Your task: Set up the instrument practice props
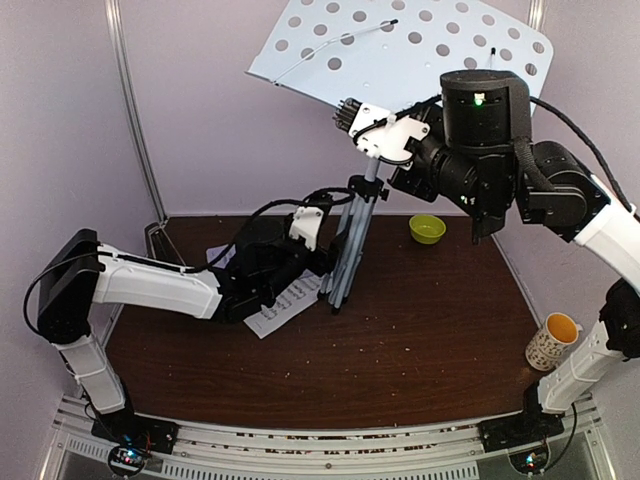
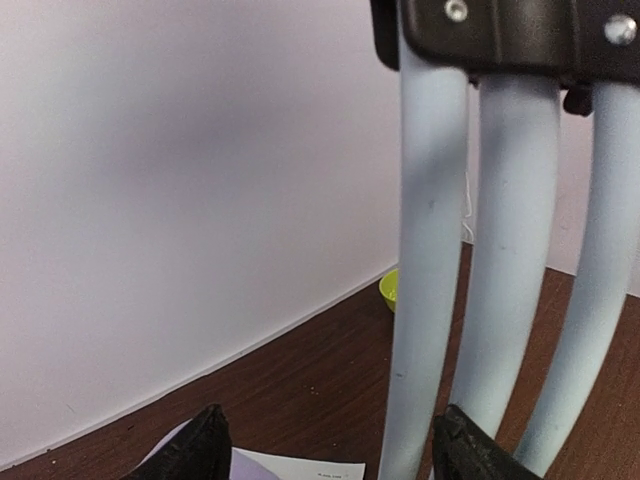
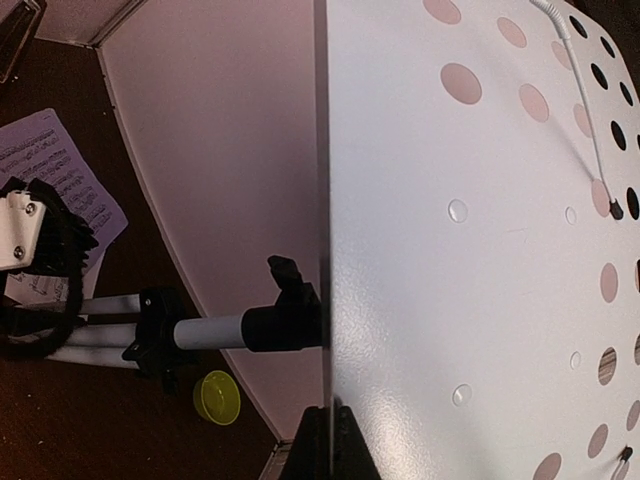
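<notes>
At table centre, just ahead of the L arm: music stand (image 1: pixel 400 50) is upright on its tripod (image 1: pixel 348 245). Legs bunched close, long axis vertical, perforated desk up high & tilted.

L gripper (image 2: pixel 335 450) sits partway up the legs, jaws apart, nothing held. Wrist cam shows one leg standing between the fingertips (image 2: pixel 200 445), the other two just to the R of it. No contact that I can make out.

R gripper (image 3: pixel 328 440) is up at the desk's edge, pinched shut on the plate rim as far as I can tell.

On the tabletop the white sheet (image 1: pixel 285 305) lies flat beside the L wrist, close to the tripod feet. The lavender sheet (image 1: pixel 222 256) is mostly hidden below the arm.

My read: L is nearer the legs, so spreading or steadying the tripod falls to it. Approach is horizontal, across the leg axis, w/ R holding the top.

Metronome: not in any view.
</notes>
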### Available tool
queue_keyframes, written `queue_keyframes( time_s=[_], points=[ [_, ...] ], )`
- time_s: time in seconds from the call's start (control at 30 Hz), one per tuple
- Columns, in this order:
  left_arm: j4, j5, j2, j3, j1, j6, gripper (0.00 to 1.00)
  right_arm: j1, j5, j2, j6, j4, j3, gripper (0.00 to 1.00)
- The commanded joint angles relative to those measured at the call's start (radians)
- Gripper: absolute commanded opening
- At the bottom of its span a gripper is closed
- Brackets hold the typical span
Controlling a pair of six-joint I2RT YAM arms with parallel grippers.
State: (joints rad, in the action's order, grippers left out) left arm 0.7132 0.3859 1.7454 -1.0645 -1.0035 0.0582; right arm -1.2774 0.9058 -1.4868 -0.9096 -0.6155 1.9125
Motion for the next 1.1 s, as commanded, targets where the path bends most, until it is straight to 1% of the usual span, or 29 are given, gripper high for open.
queue_keyframes(
  time_s=[0.0, 0.3, 0.47, 0.83, 0.93, 1.0, 1.07],
  points=[
    [0.056, 0.069, 0.026, -0.066, -0.007, 0.013, 0.68, -0.017, 0.111, 0.059, -0.032, 0.298, 0.054, 0.0],
    [0.032, 0.144, 0.071, -0.147, -0.015, 0.024, 0.58, -0.038, 0.115, 0.054, -0.039, 0.317, 0.051, 0.0],
    [0.017, 0.129, 0.096, -0.19, -0.023, 0.027, 0.49, -0.044, 0.121, 0.059, -0.038, 0.324, 0.043, 0.0],
    [0.028, 0.04, 0.096, -0.138, -0.04, 0.127, 0.2, -0.046, 0.146, 0.106, -0.109, 0.393, 0.01, 0.0],
    [0.013, 0.008, 0.102, -0.132, -0.04, 0.183, 0.14, -0.047, 0.149, 0.115, -0.13, 0.401, 0.001, 0.0],
    [0.005, 0.008, 0.106, -0.129, -0.04, 0.216, 0.05, -0.047, 0.154, 0.117, -0.144, 0.402, 0.0, 0.0],
    [-0.002, -0.003, 0.109, -0.122, -0.04, 0.247, 0.01, -0.047, 0.157, 0.117, -0.165, 0.41, 0.0, 0.0]
  ],
)
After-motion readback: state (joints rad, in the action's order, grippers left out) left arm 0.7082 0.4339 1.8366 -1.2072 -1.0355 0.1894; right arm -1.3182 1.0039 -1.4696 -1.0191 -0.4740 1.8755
